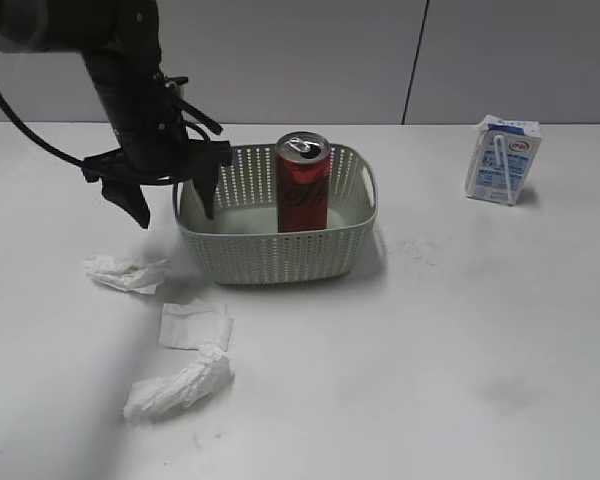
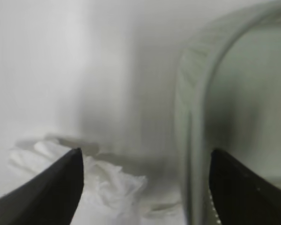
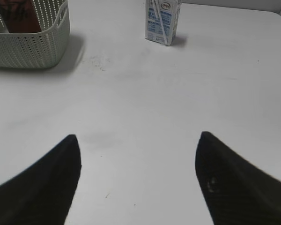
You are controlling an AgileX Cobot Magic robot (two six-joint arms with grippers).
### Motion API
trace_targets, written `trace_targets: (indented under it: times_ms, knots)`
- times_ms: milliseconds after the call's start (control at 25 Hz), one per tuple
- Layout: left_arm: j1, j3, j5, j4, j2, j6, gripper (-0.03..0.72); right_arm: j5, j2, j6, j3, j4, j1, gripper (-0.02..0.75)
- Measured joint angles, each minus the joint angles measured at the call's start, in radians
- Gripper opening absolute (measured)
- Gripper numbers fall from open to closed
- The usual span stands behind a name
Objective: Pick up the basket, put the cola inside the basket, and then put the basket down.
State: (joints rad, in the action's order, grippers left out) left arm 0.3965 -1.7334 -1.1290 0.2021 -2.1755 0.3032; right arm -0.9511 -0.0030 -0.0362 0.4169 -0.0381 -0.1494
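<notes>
The pale green basket (image 1: 270, 255) stands on the white table with the red cola can (image 1: 303, 185) upright inside it. My left gripper (image 1: 172, 205) is open and straddles the basket's left rim, one finger inside and one outside. In the left wrist view the rim (image 2: 189, 117) runs between the two open fingers (image 2: 145, 159), blurred. My right gripper (image 3: 138, 140) is open and empty over bare table; it does not show in the exterior view. The basket's corner (image 3: 33, 47) with the cola (image 3: 18, 18) shows at the right wrist view's upper left.
A white-and-blue drink carton (image 1: 502, 160) stands at the back right, also in the right wrist view (image 3: 162, 21). Three crumpled tissues lie left of and in front of the basket (image 1: 125, 272), (image 1: 193, 325), (image 1: 178, 386); one shows in the left wrist view (image 2: 112, 185).
</notes>
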Motion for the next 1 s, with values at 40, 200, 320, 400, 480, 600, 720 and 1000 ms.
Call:
trace_targets:
  times_ms: [40,200,320,400,480,600,720,1000]
  knots:
    - [-0.006,0.0,-0.024,-0.014,0.009,-0.005,0.636,0.001,0.0,0.0,0.0,0.0,0.0,0.573]
    - [-0.049,0.0,-0.074,-0.09,0.064,-0.036,0.592,0.003,0.0,0.0,0.0,0.0,0.0,0.573]
    - [-0.094,0.0,-0.081,-0.114,0.131,-0.068,0.571,0.003,0.0,0.0,0.0,0.0,0.0,0.573]
    - [-0.123,0.0,-0.084,-0.118,0.18,-0.079,0.566,0.003,0.0,0.0,0.0,0.0,0.0,0.572]
    - [-0.145,0.0,-0.084,-0.12,0.231,-0.101,0.565,0.004,0.0,0.0,0.0,0.0,0.0,0.572]
    - [-0.151,0.0,-0.086,-0.116,0.315,-0.146,0.564,0.004,0.0,0.0,0.0,0.0,0.0,0.572]
    - [-0.151,0.002,-0.086,-0.078,0.398,-0.18,0.561,0.005,0.0,-0.001,0.0,0.0,0.0,0.572]
    - [-0.15,0.227,-0.087,-0.087,0.667,-0.209,0.544,0.005,0.0,-0.001,0.0,0.0,0.0,0.572]
